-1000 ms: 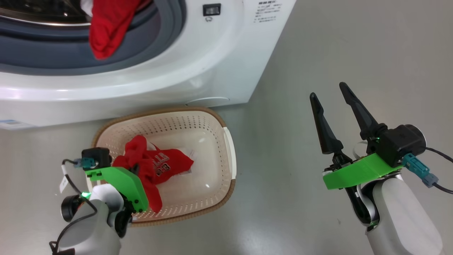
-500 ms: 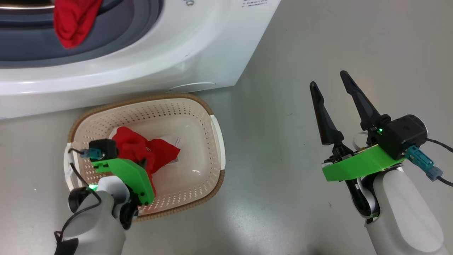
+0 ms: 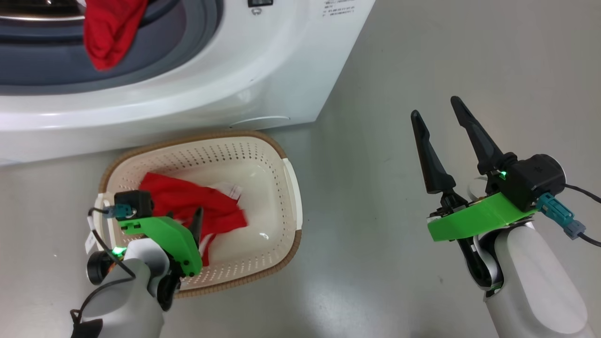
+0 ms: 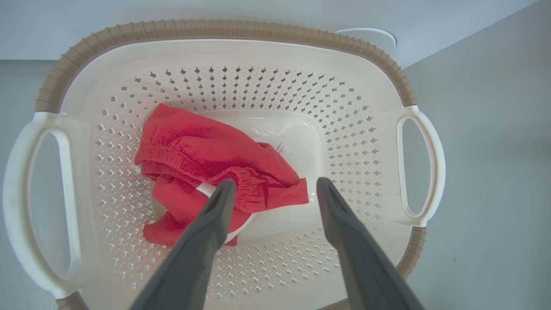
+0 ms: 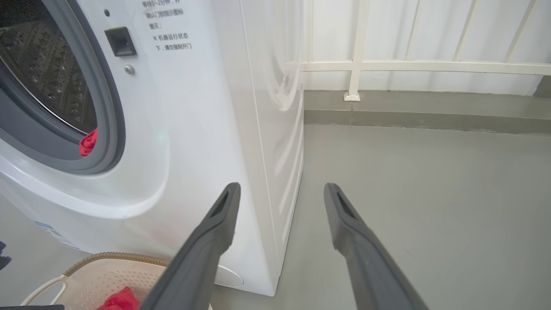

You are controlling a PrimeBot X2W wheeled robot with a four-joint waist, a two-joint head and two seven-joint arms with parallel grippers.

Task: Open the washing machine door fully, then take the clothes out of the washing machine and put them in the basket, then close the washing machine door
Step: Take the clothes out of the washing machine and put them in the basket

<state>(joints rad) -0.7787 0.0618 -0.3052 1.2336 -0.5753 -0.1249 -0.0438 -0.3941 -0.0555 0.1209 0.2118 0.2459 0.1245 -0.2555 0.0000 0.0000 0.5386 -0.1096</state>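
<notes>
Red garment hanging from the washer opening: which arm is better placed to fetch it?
Probably the left. The left gripper is open over the basket, in front of the opening where the red garment hangs. The right gripper, also open, is off beyond the washing machine's corner.

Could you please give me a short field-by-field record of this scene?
left gripper: open, over the basket
right gripper: open, empty, above the floor beside the washing machine
in basket: red garment with white parts
at drum mouth: second red garment, hanging over the gasket
task stage: unloading not yet done
</notes>
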